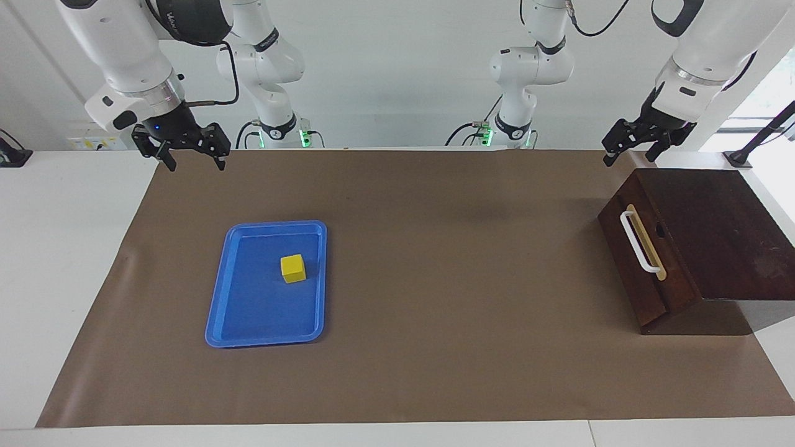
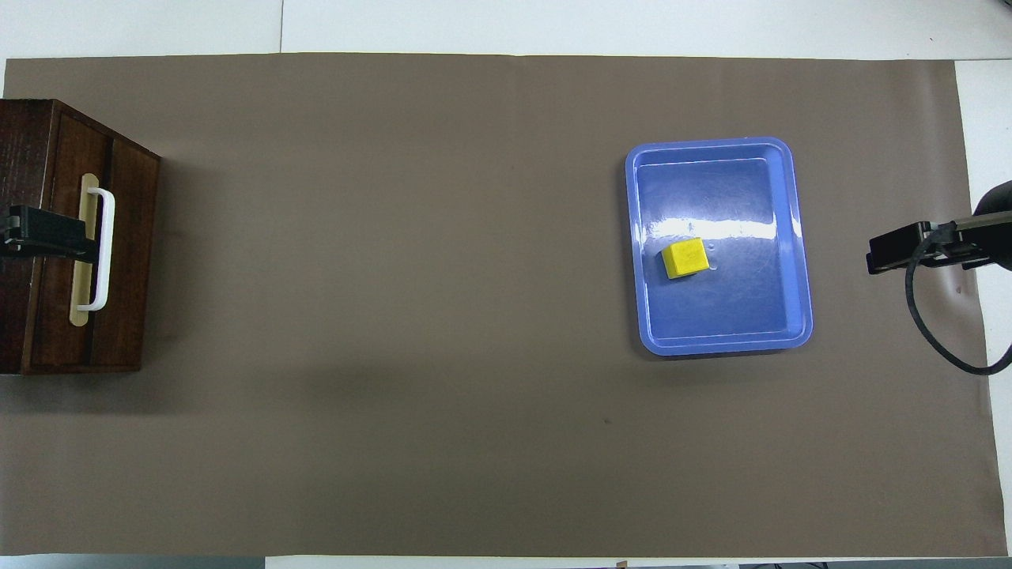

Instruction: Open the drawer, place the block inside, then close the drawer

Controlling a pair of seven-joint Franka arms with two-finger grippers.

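Facing view | glossy yellow cube block [image 1: 293,268] | both end effectors agape, empty

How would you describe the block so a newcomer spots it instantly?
Start at the brown mat covering the table, then find the flat blue tray toward the right arm's end. The block sits inside it: a small bright yellow cube, the tray's only content.

White table [image 1: 62,261] — brown mat [image 1: 435,279], pale wall [image 1: 397,74], bright window [image 1: 767,93]
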